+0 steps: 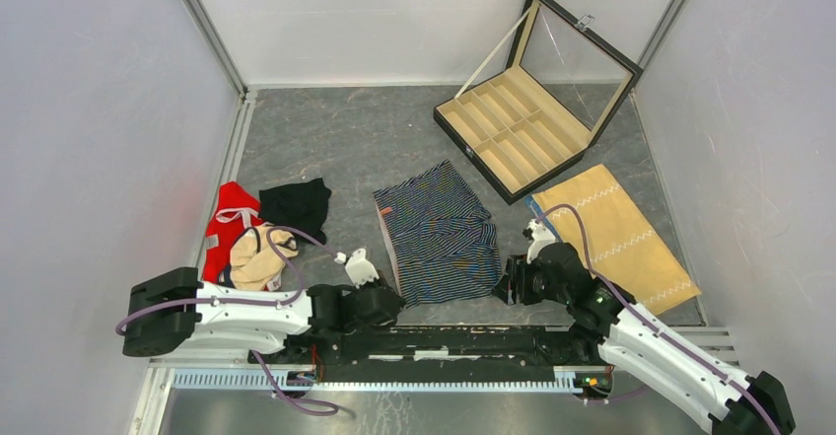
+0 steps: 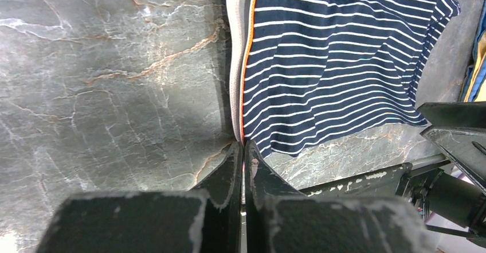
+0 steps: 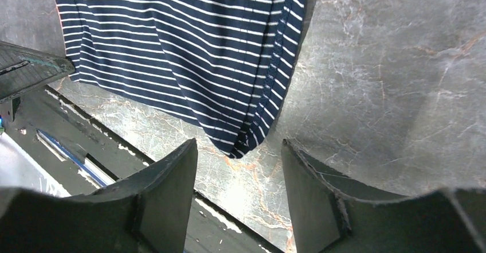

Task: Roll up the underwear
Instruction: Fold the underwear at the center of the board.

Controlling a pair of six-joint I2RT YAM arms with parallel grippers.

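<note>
The navy striped underwear [image 1: 439,233] lies flat in the middle of the table, its grey, orange-piped waistband [image 2: 236,63] along the left side. My left gripper [image 1: 392,299] is shut at the near-left corner, fingertips [image 2: 243,146] pinching the end of the waistband, with a sliver of fabric showing between them. My right gripper [image 1: 507,282] stands open at the near-right corner. That corner of the striped underwear [image 3: 240,144] lies just ahead of the gap between its fingers [image 3: 172,172], untouched. The black underwear [image 1: 296,205] lies crumpled to the left.
A red garment [image 1: 227,220] and a beige one [image 1: 258,259] lie beside the black underwear. An open compartment box [image 1: 513,134] stands at the back right. A tan zigzag-stitched cloth [image 1: 616,233] lies at the right. The arms' base rail [image 1: 444,341] runs along the near edge.
</note>
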